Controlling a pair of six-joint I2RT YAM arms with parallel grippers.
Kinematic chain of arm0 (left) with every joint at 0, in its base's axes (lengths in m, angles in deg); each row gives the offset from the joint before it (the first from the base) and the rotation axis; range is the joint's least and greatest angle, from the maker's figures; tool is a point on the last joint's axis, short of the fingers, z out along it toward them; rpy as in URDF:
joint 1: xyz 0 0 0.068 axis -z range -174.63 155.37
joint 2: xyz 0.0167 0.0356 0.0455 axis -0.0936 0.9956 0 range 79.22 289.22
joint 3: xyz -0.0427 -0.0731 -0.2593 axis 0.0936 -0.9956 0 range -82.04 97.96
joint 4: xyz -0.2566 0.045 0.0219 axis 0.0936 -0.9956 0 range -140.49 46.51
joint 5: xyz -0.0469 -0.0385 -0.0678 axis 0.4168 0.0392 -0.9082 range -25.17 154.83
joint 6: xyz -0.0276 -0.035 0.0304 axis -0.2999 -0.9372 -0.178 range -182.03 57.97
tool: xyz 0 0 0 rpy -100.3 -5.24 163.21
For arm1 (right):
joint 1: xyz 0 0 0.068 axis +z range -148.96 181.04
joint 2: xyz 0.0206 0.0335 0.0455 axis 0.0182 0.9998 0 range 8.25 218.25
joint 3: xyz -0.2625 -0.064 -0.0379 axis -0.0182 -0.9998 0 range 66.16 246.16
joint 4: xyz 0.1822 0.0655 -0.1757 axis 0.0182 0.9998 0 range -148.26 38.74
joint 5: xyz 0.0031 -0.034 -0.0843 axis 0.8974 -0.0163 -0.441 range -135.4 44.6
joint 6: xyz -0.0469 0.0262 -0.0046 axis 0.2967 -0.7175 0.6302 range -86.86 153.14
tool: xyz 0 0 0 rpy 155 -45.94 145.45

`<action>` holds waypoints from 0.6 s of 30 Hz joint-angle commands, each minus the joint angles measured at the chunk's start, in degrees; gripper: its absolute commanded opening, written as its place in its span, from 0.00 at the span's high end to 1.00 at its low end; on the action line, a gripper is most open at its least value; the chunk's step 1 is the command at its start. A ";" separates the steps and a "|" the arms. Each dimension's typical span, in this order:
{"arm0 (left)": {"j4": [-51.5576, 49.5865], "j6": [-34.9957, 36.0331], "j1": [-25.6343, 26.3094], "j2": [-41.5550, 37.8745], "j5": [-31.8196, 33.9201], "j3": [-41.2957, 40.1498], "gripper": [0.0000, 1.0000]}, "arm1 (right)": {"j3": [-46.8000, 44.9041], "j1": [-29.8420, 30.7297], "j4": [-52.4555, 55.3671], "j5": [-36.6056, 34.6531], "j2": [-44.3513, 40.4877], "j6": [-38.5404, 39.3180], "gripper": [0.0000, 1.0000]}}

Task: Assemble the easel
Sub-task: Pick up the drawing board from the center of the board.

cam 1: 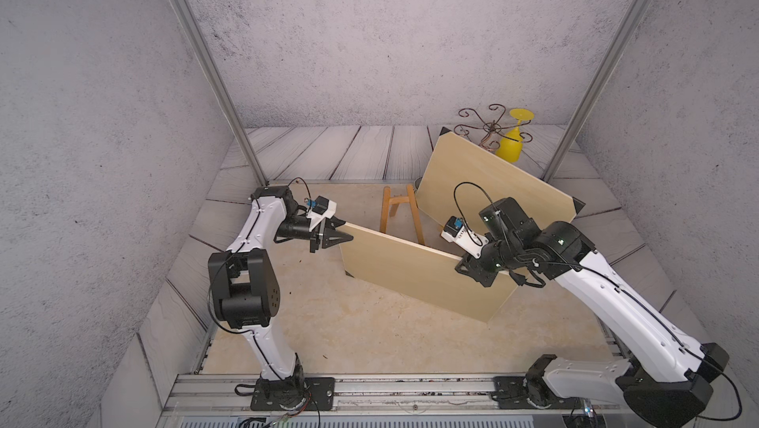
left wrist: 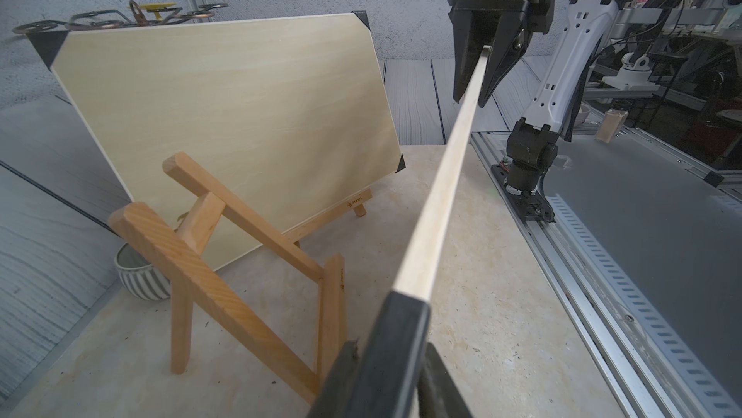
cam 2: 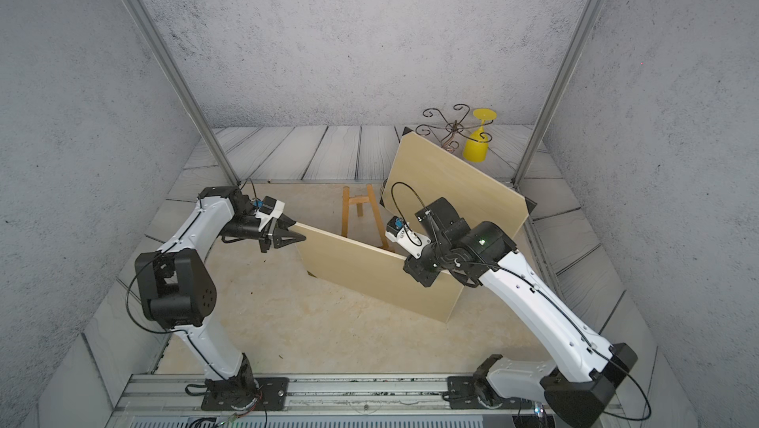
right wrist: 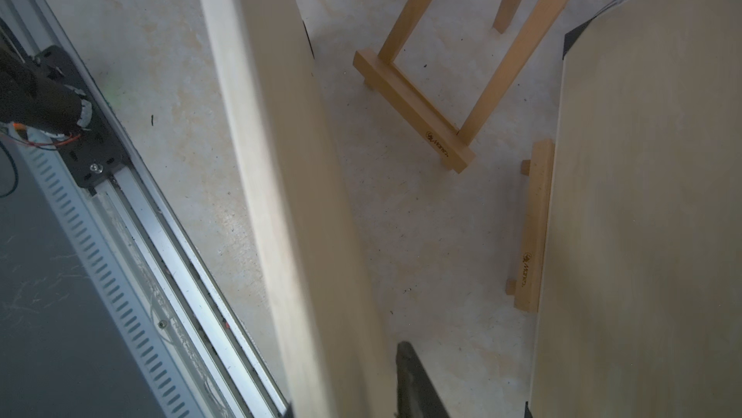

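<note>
Left wrist: right gripper [left wrist: 473, 102] straddles board [left wrist: 441, 195].

Soft even light, faint shadows; right-wrist board [right wrist: 281, 155] blurry up close

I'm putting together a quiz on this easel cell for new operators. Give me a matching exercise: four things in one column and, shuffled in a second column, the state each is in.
Things:
1. near board
2. far board
3. bare easel
4. yellow glass

States:
A. hangs upside down from the wire rack
B. top edge lies between the jaws of the left tool and the right tool
C. stands with nothing on it
D. leans on a second easel's ledge

Pairs: 1-B, 2-D, 3-C, 4-A
</note>
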 commanded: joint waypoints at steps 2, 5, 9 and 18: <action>-8.59 -1.83 -0.99 -2.97 -4.68 1.19 1.00 | 0.82 -1.88 -1.15 -2.66 -0.54 -3.86 0.68; -5.63 -5.62 -0.98 -3.73 -4.59 0.87 1.00 | 0.40 -2.71 -1.34 -0.18 -0.71 -4.07 0.64; -2.73 -9.24 -0.82 -4.82 -4.57 -0.28 1.00 | 1.34 -2.75 -3.04 2.79 1.75 -3.27 0.63; 57.49 -66.34 2.83 -21.22 9.40 -20.34 1.00 | 5.29 -2.75 -4.73 9.21 5.81 1.30 0.77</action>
